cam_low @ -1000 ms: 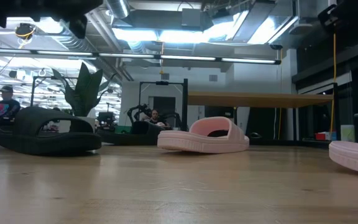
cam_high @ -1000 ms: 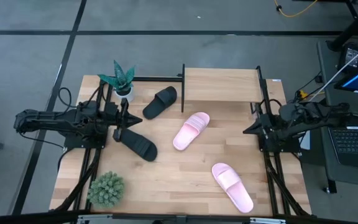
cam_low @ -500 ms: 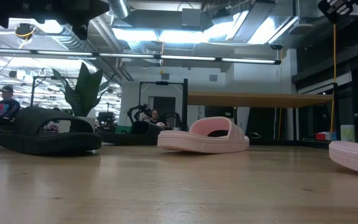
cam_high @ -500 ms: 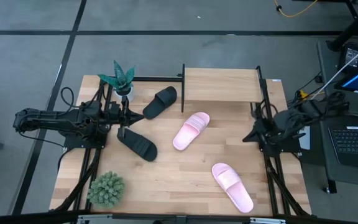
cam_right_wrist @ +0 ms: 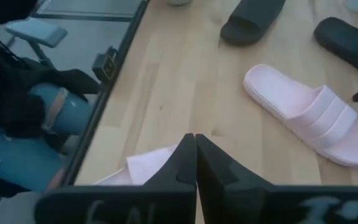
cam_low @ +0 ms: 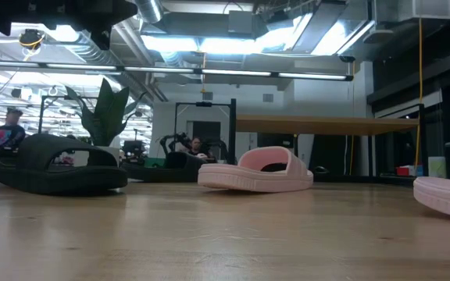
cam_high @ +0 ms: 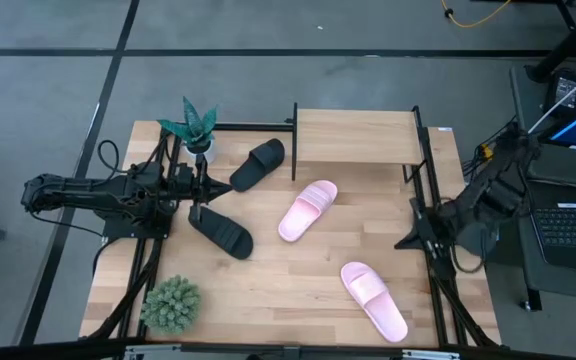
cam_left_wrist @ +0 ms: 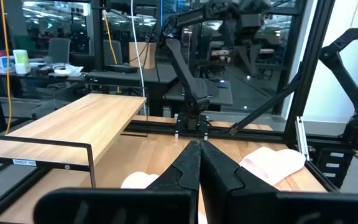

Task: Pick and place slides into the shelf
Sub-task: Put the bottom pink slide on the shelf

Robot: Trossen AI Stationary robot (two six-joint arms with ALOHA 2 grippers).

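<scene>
Left gripper (cam_left_wrist: 198,163) jaws pressed together, empty — at the table's left edge near one black slide (cam_high: 220,232). Right gripper (cam_right_wrist: 195,157) likewise closed, holding nothing, at the right edge. Pink slides (cam_high: 307,210) mid-table — shelf (cam_high: 354,136) bare at the far edge.

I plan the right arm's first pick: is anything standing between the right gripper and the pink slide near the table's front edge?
Nothing visible does. The right gripper, shut, sits beside the front pink slide, with only bare tabletop between them.
</scene>
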